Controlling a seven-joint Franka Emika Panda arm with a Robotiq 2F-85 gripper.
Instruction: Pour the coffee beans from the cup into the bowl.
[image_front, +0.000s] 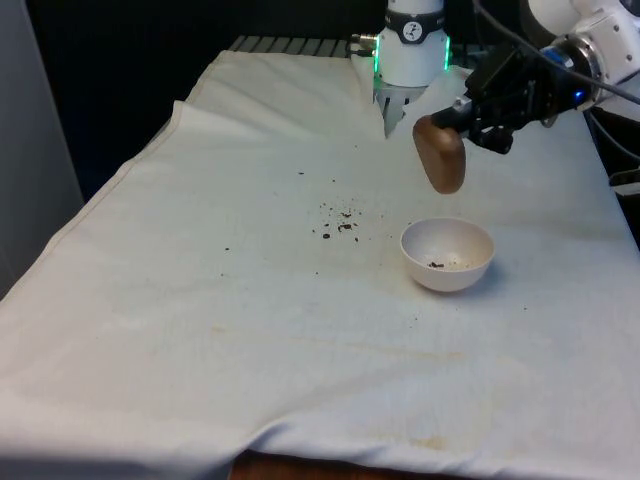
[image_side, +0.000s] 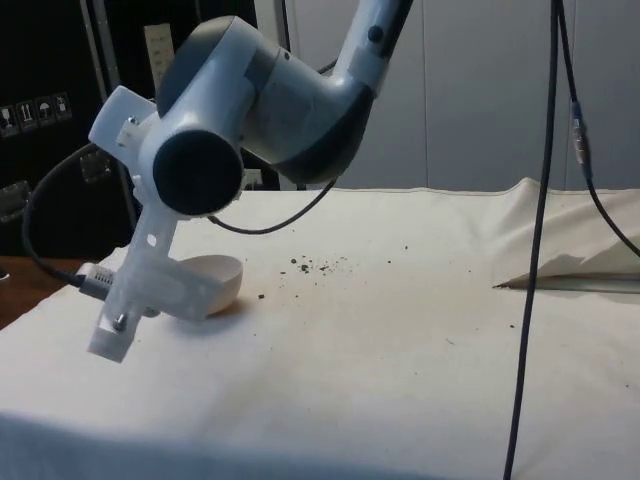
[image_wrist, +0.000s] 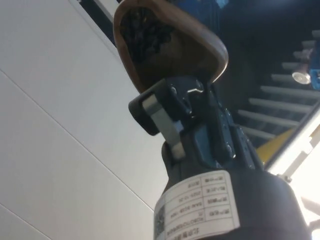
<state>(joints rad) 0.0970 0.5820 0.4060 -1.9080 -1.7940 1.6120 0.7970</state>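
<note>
A brown wooden cup (image_front: 441, 153) hangs tilted in the air, just above the far rim of the white bowl (image_front: 447, 254). My gripper (image_front: 472, 110) is shut on the cup's rim, reaching in from the front view's right. In the wrist view the cup (image_wrist: 190, 55) has dark coffee beans (image_wrist: 144, 31) heaped inside it, and one finger (image_wrist: 156, 114) presses on its wall. A few beans (image_front: 438, 264) lie in the bowl's bottom. From the side, the bowl (image_side: 218, 284) stands partly hidden behind my wrist.
Spilled beans and crumbs (image_front: 339, 219) are scattered on the white cloth (image_front: 200, 330) to the bowl's left in the front view, also scattered crumbs (image_side: 315, 265). A raised fold of cloth (image_front: 368, 90) lies near the robot's base. A black cable (image_side: 530, 300) hangs in the side view.
</note>
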